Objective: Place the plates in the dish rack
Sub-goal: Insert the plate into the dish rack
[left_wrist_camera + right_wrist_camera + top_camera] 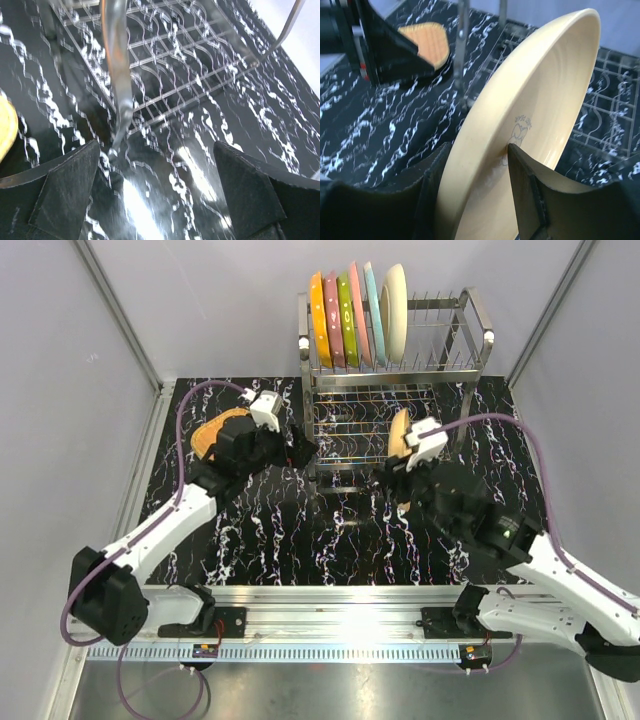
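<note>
**A:** What is the right end effector (pixel 477 165) doing?

**B:** It is clamped on the rim of a cream plate (pixel 540 100), one finger on each face. The plate stands on edge and tilts a little. The face with a small printed mark is turned toward the right-hand finger.

**A:** Where is that plate relative to the dish rack (pixel 470 340)?

**B:** It is above the black marbled counter (pixel 300 540), just in front of the rack's lower tier and right of centre. I cannot tell whether it touches the wires.

**A:** And the left end effector (pixel 157 170)?

**B:** Its jaws are spread wide with nothing between them. It is well above the counter, near the rack's front left leg.

**A:** What is already loaded?

**B:** A row of plates (pixel 358 318) stands on edge in the left half of the upper tier. From the left they are dotted orange, pink, lime-green, pink, light blue and cream.

**A:** Are any plates lying loose?

**B:** A tan plate (pixel 215 430) lies flat on the counter behind the left arm, well apart from the rack.
</note>
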You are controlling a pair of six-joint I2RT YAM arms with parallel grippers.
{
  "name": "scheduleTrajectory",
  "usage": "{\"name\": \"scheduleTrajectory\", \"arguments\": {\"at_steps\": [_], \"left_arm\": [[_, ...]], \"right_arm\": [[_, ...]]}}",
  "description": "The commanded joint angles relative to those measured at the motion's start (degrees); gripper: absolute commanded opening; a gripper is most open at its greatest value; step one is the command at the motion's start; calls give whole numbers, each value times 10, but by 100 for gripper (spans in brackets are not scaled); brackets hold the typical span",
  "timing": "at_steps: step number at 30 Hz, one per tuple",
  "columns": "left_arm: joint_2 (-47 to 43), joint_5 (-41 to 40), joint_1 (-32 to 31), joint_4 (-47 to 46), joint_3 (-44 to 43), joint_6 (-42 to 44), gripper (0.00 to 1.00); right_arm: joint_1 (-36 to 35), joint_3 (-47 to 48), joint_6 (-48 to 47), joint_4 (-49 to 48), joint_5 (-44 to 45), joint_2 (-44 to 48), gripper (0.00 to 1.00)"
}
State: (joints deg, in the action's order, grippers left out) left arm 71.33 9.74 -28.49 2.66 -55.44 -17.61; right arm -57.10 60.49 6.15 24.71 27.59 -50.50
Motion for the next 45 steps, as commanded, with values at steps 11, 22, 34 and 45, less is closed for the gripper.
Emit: {"name": "scheduleTrajectory", "arguments": {"at_steps": [11, 22, 34, 45], "left_arm": [[174, -134, -22, -117, -70, 38, 99], [263, -205, -9, -86, -128, 75, 99], [303, -169, 58, -42, -169, 37, 99], [216, -76, 57, -16, -142, 16, 99]], "right_arm": [[177, 238, -80, -8, -200, -63, 3], [302, 423, -91, 28, -323, -159, 0], [460, 467, 10, -34, -489, -238, 0], [537, 601, 66, -69, -580, -348, 0]]}}
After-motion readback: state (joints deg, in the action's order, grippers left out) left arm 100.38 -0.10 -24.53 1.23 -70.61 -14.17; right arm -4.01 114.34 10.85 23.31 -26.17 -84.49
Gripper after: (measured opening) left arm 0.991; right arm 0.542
